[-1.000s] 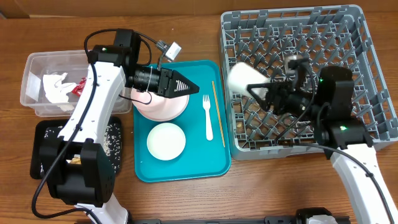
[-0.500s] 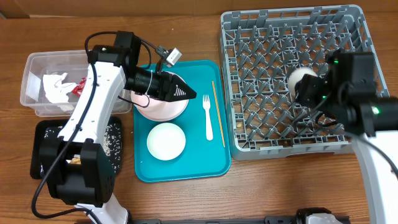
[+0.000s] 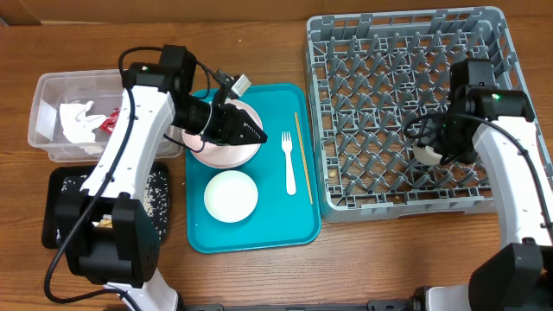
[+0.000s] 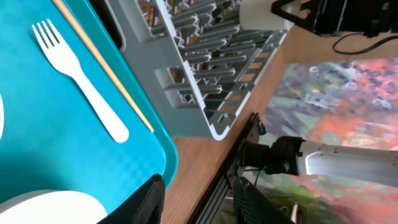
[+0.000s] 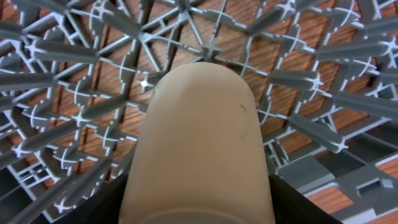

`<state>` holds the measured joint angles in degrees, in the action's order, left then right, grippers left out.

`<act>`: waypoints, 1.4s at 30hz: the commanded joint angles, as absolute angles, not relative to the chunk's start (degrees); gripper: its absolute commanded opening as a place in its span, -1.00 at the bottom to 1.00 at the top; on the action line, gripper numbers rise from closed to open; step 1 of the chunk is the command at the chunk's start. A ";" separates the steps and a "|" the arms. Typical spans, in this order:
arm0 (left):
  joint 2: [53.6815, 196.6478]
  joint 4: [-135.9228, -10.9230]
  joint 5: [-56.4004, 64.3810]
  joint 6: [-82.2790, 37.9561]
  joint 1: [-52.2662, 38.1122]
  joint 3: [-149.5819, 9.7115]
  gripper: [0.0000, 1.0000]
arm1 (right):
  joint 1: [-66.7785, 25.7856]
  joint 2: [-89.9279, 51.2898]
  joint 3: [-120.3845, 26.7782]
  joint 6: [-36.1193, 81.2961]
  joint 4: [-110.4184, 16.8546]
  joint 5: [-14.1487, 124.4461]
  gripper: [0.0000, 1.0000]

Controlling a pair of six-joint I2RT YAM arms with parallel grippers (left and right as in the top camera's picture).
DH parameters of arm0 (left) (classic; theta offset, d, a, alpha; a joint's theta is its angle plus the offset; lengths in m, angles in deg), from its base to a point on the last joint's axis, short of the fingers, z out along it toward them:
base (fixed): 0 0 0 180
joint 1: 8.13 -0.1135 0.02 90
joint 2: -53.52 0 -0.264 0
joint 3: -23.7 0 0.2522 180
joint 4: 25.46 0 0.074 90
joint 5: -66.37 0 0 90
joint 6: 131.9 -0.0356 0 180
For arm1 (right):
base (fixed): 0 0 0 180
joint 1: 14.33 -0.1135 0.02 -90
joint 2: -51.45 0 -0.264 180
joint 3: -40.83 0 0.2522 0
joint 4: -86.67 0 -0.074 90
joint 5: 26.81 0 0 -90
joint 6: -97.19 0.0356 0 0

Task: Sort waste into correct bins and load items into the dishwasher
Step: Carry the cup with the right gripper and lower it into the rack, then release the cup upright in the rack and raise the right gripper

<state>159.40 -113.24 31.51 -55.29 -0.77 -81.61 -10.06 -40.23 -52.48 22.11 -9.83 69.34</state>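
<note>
Gripping the white cup (image 5: pixel 199 137) between its two fingers, the right gripper (image 3: pixel 429 149) holds it inside the grey dish rack (image 3: pixel 363 86), about midway between the rack's left and right edges. The left gripper (image 3: pixel 256 132) hovers above the pink plate (image 3: pixel 220 155) at the back left corner of the teal tray (image 3: pixel 259 233), its jaws partly apart with nothing between them. A white bowl (image 3: pixel 231 195) sits nearer the tray's front edge. The fork (image 3: pixel 289 162) and the chopstick (image 3: pixel 302 155) lie along its right edge.
</note>
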 commanded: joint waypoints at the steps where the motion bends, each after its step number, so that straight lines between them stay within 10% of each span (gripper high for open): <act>1: 159.14 -113.19 29.96 -54.30 -0.05 -82.04 -0.22 | -9.97 -40.29 -53.24 21.76 -10.01 68.65 -0.55; 42: 159.14 -112.25 29.74 -54.30 -0.05 -82.04 -0.21 | -10.96 -40.05 -54.44 20.25 -9.13 63.05 -0.62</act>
